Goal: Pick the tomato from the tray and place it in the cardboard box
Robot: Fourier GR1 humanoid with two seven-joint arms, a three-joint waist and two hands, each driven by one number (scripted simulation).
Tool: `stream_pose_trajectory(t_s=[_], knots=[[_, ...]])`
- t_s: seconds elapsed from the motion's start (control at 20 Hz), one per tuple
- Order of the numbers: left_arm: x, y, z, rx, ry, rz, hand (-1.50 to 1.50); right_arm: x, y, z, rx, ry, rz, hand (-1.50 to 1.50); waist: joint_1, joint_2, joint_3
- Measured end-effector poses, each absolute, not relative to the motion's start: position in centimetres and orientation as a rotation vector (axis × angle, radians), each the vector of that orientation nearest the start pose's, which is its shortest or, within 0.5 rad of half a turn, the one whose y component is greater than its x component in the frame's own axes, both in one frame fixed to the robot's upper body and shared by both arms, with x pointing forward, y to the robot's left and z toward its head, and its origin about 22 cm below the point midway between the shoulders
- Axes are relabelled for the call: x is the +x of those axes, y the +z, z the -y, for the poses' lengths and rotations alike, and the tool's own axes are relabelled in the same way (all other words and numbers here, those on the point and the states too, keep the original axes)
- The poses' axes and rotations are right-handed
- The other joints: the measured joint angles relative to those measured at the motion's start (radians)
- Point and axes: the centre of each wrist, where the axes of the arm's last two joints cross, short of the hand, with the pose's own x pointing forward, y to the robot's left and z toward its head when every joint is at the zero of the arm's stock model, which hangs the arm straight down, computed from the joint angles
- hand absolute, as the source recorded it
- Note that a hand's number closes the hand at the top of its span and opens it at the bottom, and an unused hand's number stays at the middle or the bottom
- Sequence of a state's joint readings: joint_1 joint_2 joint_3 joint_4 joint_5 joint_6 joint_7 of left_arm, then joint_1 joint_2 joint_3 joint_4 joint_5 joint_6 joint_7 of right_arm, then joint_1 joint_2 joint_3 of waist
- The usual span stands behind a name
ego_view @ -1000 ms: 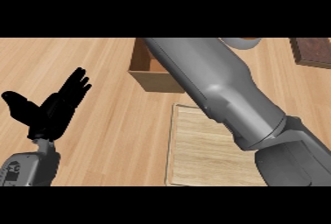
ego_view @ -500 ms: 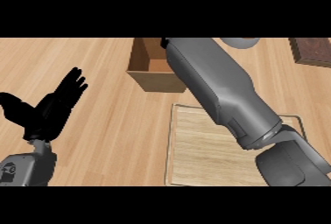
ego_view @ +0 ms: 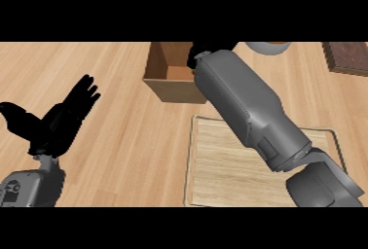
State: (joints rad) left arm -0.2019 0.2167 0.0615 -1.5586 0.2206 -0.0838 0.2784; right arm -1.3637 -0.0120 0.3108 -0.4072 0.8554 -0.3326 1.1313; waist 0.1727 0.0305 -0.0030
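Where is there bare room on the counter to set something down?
Bare wood lies between the left hand and the cardboard box, and along the tray's left side. It is crowded where the right forearm crosses tray and box.

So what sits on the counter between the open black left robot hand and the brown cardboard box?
Nothing: in the head view only bare light wooden counter lies between the left robot hand and the cardboard box.
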Motion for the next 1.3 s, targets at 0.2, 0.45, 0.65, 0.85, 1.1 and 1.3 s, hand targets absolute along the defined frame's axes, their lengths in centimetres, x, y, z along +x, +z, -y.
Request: stream_pose_trajectory(t_s=[0.2,0.45,0.65,0.85,1.1,1.3], knots=[[28.7,6.1,-27.5,-0.053,-0.074,1.469,0.0,43.7,17.8,1.5,-1.28,0.372,1.165,-1.5,-0.022,-0.007,0.001],[28.2,5.7,-28.5,-0.023,-0.052,1.458,0.0,43.6,18.3,1.5,-1.244,0.174,1.351,-1.5,-0.055,-0.019,0.001],[27.9,5.3,-29.4,-0.005,-0.032,1.446,0.0,43.4,17.6,1.9,-1.212,0.034,1.428,-1.5,-0.081,-0.027,0.001],[27.3,5.1,-30.2,0.011,-0.012,1.437,0.0,43.2,16.8,2.1,-1.187,-0.057,1.47,-1.5,-0.105,-0.038,0.001],[26.7,4.9,-30.9,0.027,0.012,1.424,0.0,42.1,15.6,2.0,-1.143,-0.101,1.508,-1.5,-0.131,-0.05,0.001],[26.0,4.9,-31.8,0.047,0.035,1.424,0.0,40.8,14.2,1.9,-1.111,-0.109,1.532,-1.5,-0.149,-0.055,0.002]])
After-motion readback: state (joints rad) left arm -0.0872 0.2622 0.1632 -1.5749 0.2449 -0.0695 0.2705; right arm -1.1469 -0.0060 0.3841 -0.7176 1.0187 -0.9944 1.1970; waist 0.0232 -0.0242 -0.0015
